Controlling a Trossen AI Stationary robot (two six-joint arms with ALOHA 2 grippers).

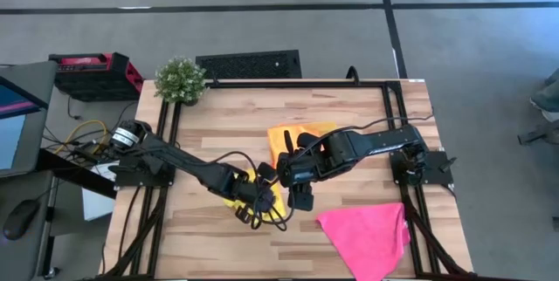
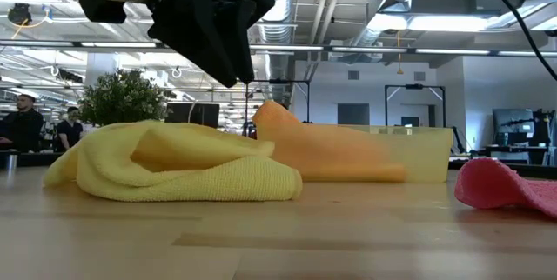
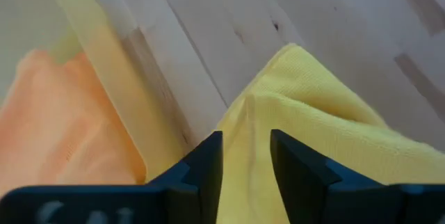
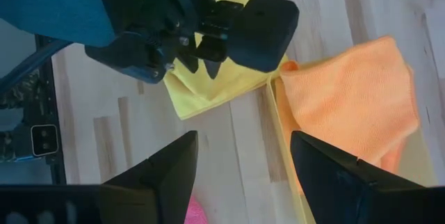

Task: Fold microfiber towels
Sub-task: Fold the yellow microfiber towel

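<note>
Left gripper (image 3: 245, 172) of mine sits at lower centre, fingers slightly apart above the yellow towel (image 3: 327, 120); its fold may spring open.

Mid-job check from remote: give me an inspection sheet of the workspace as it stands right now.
Surface: wooden table, bare planks around the cloths.
Job's things: yellow towel bunched in a loose fold near the centre; orange towel lying in the translucent tray; pink towel spread flat at the near right corner. A fourth towel: nothing seen.
Clutter: potted plant at the far left corner.
Hands: left hand open, fingers above the yellow towel; right hand open, above bare wood beside the tray.
Cables: loose wires off the table's left.
Surroundings: people stand in the room behind.
</note>
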